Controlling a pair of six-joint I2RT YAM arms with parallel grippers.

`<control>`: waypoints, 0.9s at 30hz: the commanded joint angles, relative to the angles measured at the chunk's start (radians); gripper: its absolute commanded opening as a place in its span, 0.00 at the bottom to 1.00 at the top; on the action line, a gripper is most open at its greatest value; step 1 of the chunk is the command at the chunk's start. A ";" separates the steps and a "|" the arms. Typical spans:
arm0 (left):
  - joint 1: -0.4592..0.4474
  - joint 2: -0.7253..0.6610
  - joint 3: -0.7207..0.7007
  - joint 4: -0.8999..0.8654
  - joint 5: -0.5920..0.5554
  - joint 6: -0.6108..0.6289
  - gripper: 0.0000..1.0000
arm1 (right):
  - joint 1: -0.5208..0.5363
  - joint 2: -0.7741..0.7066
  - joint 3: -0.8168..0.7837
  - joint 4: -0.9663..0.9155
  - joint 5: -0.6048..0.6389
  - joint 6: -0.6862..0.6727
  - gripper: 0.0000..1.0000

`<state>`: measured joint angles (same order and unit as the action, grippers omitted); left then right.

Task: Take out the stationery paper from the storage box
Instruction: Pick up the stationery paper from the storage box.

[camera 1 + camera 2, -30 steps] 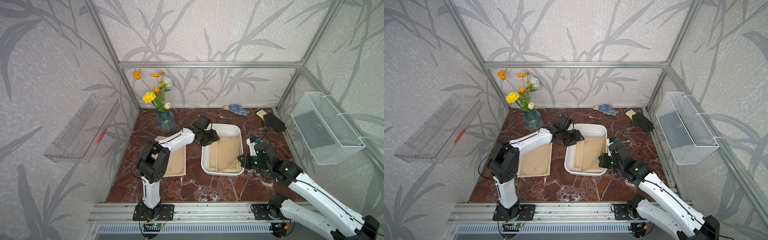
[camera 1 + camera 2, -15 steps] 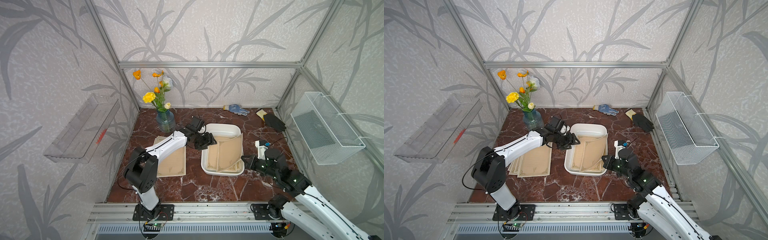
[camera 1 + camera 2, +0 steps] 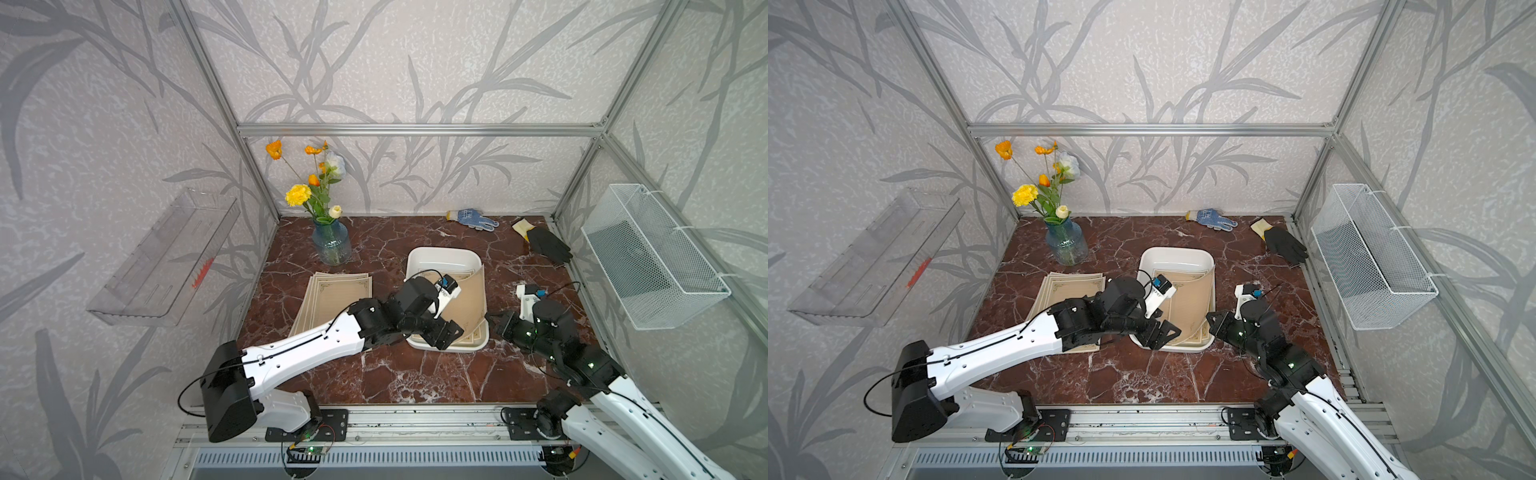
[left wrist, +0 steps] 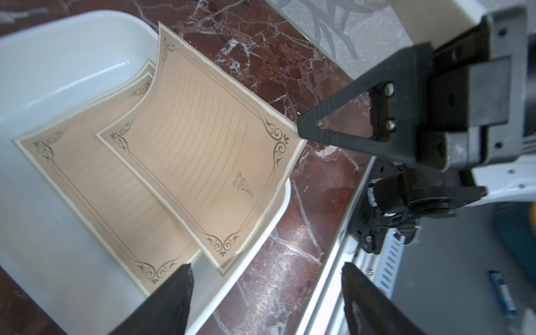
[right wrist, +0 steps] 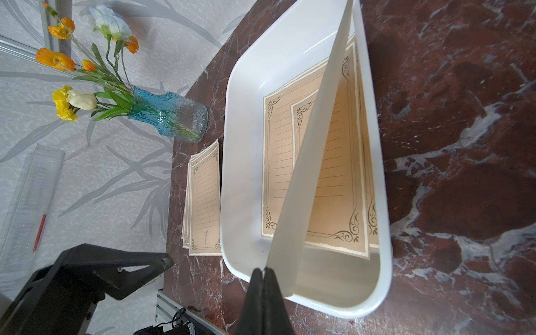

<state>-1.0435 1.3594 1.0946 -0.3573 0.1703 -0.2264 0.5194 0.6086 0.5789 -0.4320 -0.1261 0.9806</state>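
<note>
Now we see one stationery sheet curling up out of the storage box, its corner pinched tight in the right gripper; further sheets lie flat inside the box; the left gripper hovers alongside, jaws spread and empty; another stack rests on the marble table beside the box.

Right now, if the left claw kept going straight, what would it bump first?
Probably the raised stationery sheet the right claw holds, though the storage box rim may come first.
</note>
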 commanded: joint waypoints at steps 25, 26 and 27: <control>-0.172 0.353 0.102 0.227 -0.596 0.259 0.38 | -0.003 -0.043 0.040 0.044 -0.017 0.041 0.00; -0.174 0.357 0.100 0.234 -0.615 0.261 0.35 | -0.003 -0.044 0.039 0.047 -0.018 0.045 0.00; -0.177 0.359 0.099 0.242 -0.624 0.267 0.30 | -0.003 -0.045 0.039 0.051 -0.020 0.047 0.00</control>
<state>-1.2114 1.7077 1.1736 -0.1501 -0.3588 0.0257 0.5190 0.5762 0.5938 -0.4107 -0.1406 1.0142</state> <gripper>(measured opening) 0.322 0.044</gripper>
